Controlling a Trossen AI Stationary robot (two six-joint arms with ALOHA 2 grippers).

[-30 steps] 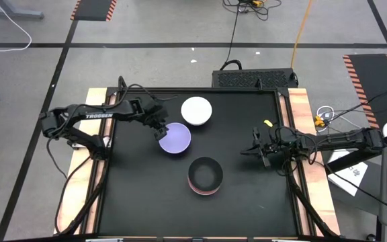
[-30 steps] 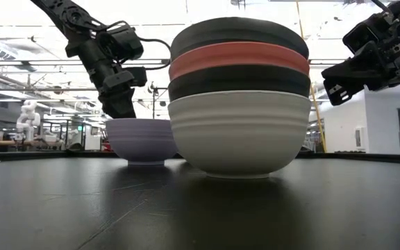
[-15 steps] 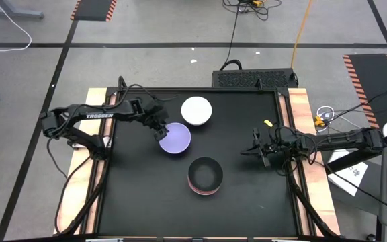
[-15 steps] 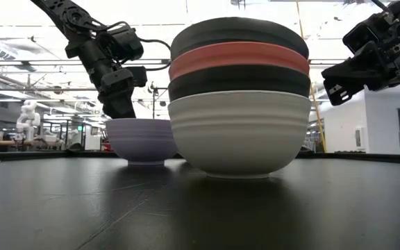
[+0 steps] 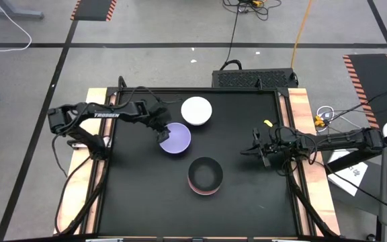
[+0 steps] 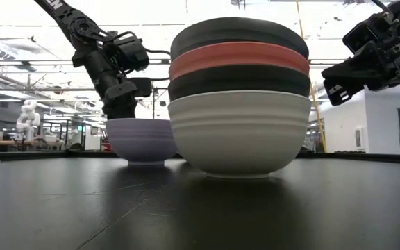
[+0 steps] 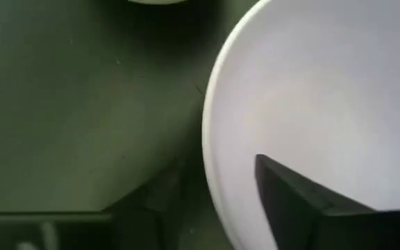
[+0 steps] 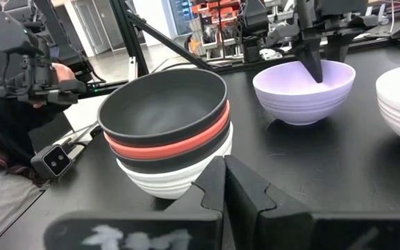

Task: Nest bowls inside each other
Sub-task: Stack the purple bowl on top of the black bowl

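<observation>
Two dark arms reach over the black surface [image 5: 140, 195] from opposite sides. On the left, the left pincer [image 5: 161, 132] is down at the far-left rim of the lavender bowl [image 5: 175, 138]; in the left wrist view one finger [image 7: 297, 205] sits inside the bowl and the other outside the wall, so the jaws straddle the rim with a gap between them, partly closed, and whether they press the wall cannot be told. The lavender bowl stands upright on the surface, left of centre. Just behind it and slightly to the right, near the far edge, sits a white bowl [image 5: 196, 110], apart from the lavender one; the right wrist view shows ridged lines on its side. Nearer the front and right of the lavender bowl stands a stack of four nested bowls [image 6: 239, 97]: a white one at the bottom, then black, red, and black on top. Farther right, the right pincer [image 5: 255, 150] hangs above the surface by the right edge, well apart from the stack, with its fingers pressed together and nothing between them.
</observation>
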